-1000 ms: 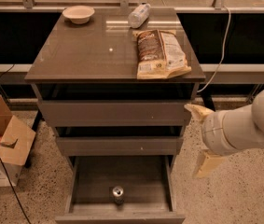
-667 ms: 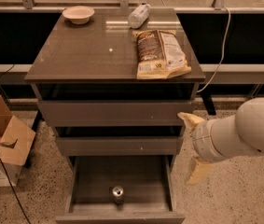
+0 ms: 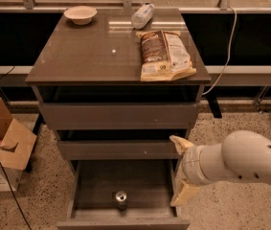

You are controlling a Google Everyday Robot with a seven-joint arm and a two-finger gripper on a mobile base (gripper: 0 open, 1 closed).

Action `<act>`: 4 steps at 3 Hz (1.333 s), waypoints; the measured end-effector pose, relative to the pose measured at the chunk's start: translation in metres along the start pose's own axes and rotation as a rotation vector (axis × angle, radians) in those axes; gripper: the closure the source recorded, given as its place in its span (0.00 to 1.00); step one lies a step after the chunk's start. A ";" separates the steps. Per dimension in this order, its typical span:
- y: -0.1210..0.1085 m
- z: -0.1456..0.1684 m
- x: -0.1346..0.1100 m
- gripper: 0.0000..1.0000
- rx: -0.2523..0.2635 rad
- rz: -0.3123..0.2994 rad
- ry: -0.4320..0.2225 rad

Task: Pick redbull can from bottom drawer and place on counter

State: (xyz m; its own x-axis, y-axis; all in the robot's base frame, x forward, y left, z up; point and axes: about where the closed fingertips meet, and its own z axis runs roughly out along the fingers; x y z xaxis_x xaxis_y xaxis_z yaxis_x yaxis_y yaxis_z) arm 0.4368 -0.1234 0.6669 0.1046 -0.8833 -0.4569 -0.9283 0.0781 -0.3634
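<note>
The redbull can (image 3: 121, 199) stands upright in the open bottom drawer (image 3: 96, 181), near its front middle, silver top showing. The counter (image 3: 96, 51) is the glossy grey-brown top of the cabinet. My gripper (image 3: 182, 170) is at the drawer's right side, level with the middle drawer's right end, with two cream fingers spread apart, one up (image 3: 180, 144) and one down (image 3: 184, 194). It is open and empty, to the right of the can and above it.
On the counter lie a snack bag (image 3: 166, 55), a clear plastic bottle (image 3: 142, 16) and a bowl (image 3: 80, 15). The two upper drawers are shut. Cardboard boxes (image 3: 5, 150) sit on the floor at left. A cable (image 3: 228, 47) hangs at right.
My arm and gripper have moved left toward the cabinet, from beside it to the right edge of the open bottom drawer. The can has not moved.
</note>
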 end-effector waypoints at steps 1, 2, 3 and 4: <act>0.022 0.044 0.006 0.00 -0.032 0.073 -0.061; 0.043 0.088 0.016 0.00 -0.065 0.166 -0.125; 0.071 0.142 0.033 0.00 -0.147 0.260 -0.172; 0.071 0.142 0.033 0.00 -0.147 0.260 -0.172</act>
State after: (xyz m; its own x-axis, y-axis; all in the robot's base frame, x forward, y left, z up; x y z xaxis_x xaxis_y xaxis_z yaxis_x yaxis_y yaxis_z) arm 0.4246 -0.0811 0.5109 -0.0952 -0.7510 -0.6534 -0.9719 0.2120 -0.1020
